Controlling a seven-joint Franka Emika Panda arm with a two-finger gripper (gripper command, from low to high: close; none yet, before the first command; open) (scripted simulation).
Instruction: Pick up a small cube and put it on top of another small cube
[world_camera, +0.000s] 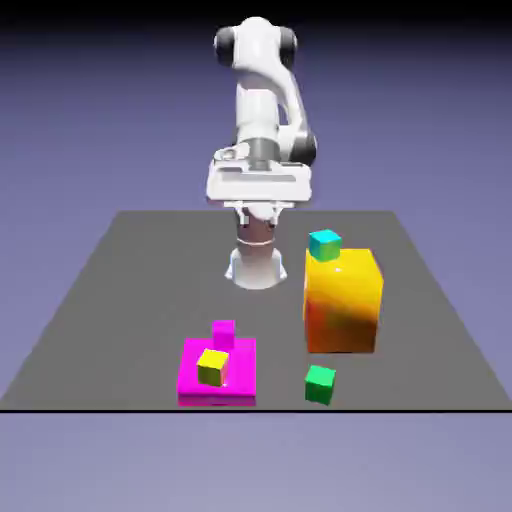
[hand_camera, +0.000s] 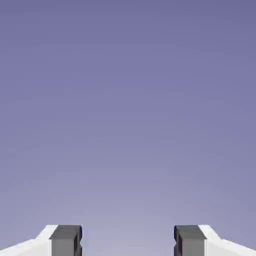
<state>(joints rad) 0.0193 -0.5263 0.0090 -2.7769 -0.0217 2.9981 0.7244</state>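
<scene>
The small bright-green cube (world_camera: 320, 385) rests on the grey table near its front edge, just in front of the big orange-yellow block (world_camera: 343, 301). A small teal-cyan cube (world_camera: 324, 244) stands on the back left corner of that block's top. A small yellow cube (world_camera: 212, 367) lies on a flat magenta slab (world_camera: 236, 380), with a small magenta cube (world_camera: 223, 333) behind it. My gripper (world_camera: 259, 213) hangs high near the robot's base, far from every cube. In the hand view the gripper (hand_camera: 128, 241) is open, its grey fingertips (hand_camera: 65, 240) wide apart with only the backdrop between them.
The orange-yellow block is the tallest obstacle, at the exterior view's right of centre. The magenta slab lies at the front, left of the green cube. The table's front edge runs just below both.
</scene>
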